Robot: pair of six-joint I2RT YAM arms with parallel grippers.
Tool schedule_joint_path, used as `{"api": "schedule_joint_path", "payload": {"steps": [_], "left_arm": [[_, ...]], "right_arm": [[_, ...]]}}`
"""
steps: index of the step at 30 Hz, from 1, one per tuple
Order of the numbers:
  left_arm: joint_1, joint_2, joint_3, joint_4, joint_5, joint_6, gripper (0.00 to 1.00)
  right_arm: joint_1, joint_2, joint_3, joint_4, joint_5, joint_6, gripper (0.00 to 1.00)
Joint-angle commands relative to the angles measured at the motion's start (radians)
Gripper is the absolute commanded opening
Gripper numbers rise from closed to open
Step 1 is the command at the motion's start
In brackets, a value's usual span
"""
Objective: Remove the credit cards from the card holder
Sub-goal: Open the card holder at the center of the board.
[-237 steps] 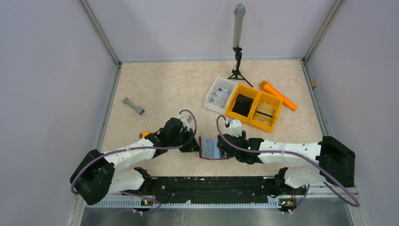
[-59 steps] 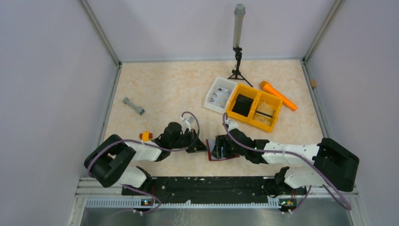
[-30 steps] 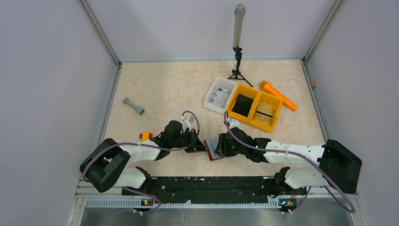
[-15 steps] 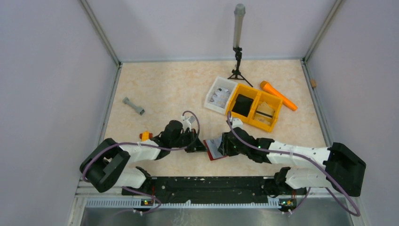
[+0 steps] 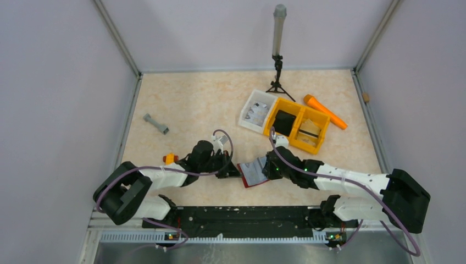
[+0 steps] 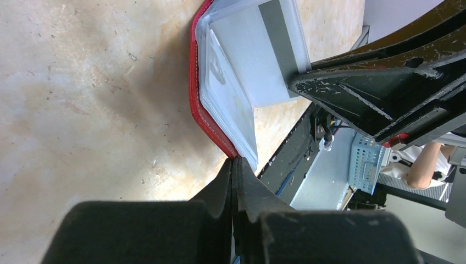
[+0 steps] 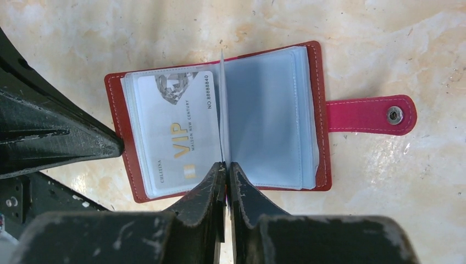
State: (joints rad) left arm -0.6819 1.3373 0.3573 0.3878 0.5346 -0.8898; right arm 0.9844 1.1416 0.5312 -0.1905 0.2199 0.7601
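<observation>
beside the closed left gripper (image 6: 233, 162), card holder (image 7: 269, 118) lies open, tab (image 7: 371, 114) pointing away; right gripper (image 7: 226, 165) pinches its upright sleeve (image 7: 221, 104).

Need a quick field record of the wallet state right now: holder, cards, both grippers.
card holder: open flat on the table, snap tab undone, sticking out to one side
cards: one VIP card visible, inside a clear sleeve on the half away from the tab, and one white card with a grey stripe in the upright leaf; none seen loose beside the holder
left gripper: shut, tips at the cover edge opposite the tab
right gripper: shut on one clear leaf, which stands upright at the spine
task: not done
</observation>
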Motion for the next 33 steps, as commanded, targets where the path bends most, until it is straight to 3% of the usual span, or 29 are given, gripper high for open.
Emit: {"api": "schedule_joint_path", "payload": {"steps": [1, 4, 12, 20, 33], "left_arm": [[0.001, -0.016, 0.032, 0.022, 0.013, 0.017, 0.0], [0.0, -0.016, 0.032, 0.02, 0.013, 0.017, 0.0], [0.0, -0.014, 0.041, -0.025, -0.009, 0.034, 0.0], [0.001, -0.02, 0.036, -0.041, -0.035, 0.025, 0.0], [0.002, -0.044, 0.029, -0.058, -0.05, 0.031, 0.03]], "right_arm": [[-0.011, 0.001, 0.001, 0.021, -0.012, -0.02, 0.05], [-0.012, 0.008, 0.007, 0.037, -0.04, -0.023, 0.0], [-0.029, -0.035, 0.004, 0.011, -0.04, -0.012, 0.0], [-0.117, -0.156, -0.101, 0.206, -0.286, 0.074, 0.0], [-0.185, -0.159, -0.122, 0.297, -0.449, 0.318, 0.0]]}}
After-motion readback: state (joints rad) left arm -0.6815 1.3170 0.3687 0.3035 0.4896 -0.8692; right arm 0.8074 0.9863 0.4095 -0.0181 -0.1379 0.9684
